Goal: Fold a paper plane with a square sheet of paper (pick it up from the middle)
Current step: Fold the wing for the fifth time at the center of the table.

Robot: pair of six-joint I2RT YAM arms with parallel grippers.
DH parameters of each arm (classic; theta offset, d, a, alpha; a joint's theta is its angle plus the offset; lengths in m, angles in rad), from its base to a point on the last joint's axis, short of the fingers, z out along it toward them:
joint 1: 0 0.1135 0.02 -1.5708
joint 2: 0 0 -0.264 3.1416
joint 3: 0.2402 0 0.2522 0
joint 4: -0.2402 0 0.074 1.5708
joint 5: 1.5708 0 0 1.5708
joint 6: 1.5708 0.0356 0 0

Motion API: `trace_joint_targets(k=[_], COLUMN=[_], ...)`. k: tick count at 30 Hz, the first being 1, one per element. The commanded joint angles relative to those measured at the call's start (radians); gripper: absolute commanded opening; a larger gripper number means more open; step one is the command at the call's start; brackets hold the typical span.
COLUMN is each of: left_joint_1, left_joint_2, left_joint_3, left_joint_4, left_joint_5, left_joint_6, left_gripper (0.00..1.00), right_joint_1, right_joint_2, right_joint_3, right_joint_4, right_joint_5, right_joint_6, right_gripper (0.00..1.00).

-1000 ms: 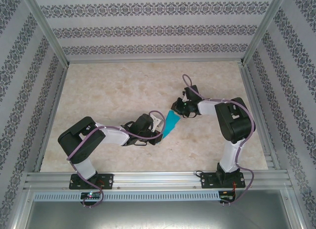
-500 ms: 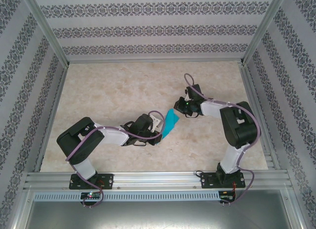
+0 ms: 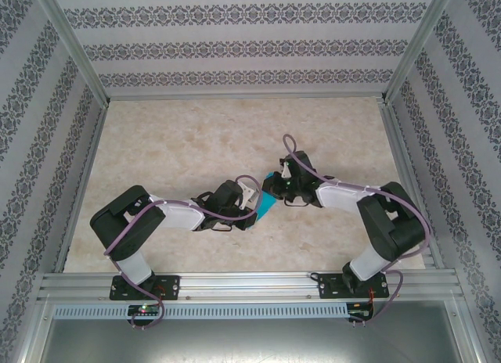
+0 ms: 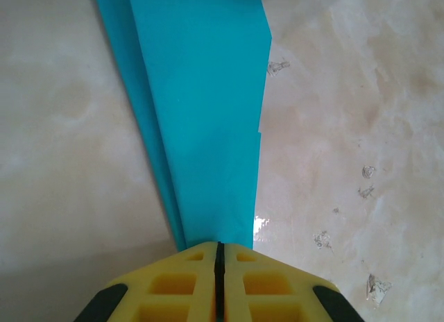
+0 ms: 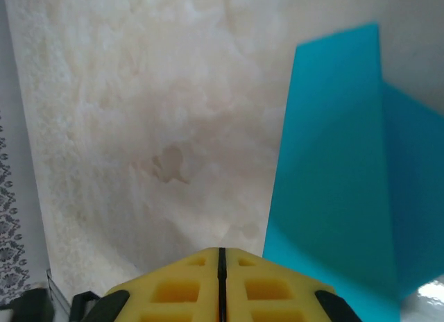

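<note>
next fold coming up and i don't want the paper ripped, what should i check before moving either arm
1. Left gripper on the paper: ok, the folded strip lies under its closed jaws.
2. Right gripper open for a pinch: not ok, it is shut on nothing.
3. Paper in line with the right gripper: not ok, it lies off to the right in the right wrist view.
4. Right gripper touching the paper: cannot tell from the top view.
5. Fold layers aligned: cannot tell; a stepped edge shows in the left wrist view.
</note>
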Motion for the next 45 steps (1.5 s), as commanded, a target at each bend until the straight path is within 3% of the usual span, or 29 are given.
trace_joint_targets(k=[1, 10, 23, 35, 45], left_joint_1=[0.01, 0.003, -0.092, -0.131, -0.129], left_joint_2=[0.046, -0.006, -0.115, -0.187, -0.27], left_joint_3=[-0.056, -0.065, -0.141, -0.203, -0.094], left_joint_4=[-0.268, -0.293, -0.344, -0.392, -0.434], left_joint_5=[-0.014, -0.018, -0.076, -0.059, -0.052], left_joint_6=[0.016, 0.01, -0.056, -0.088, -0.079], left_gripper=[0.12, 0.12, 0.12, 0.11, 0.13], right_joint_1=[0.017, 0.024, 0.026, 0.029, 0.061], right_joint_2=[0.069, 0.167, 0.262, 0.275, 0.213], right_joint_3=[0.0, 0.007, 0.003, 0.012, 0.074], right_joint_4=[0.113, 0.064, 0.016, 0.022, 0.022], right_joint_5=[-0.023, 0.046, 0.117, 0.097, 0.001], right_joint_6=[0.059, 0.009, -0.035, -0.046, -0.048], right_gripper=[0.09, 0.09, 0.07, 0.07, 0.12])
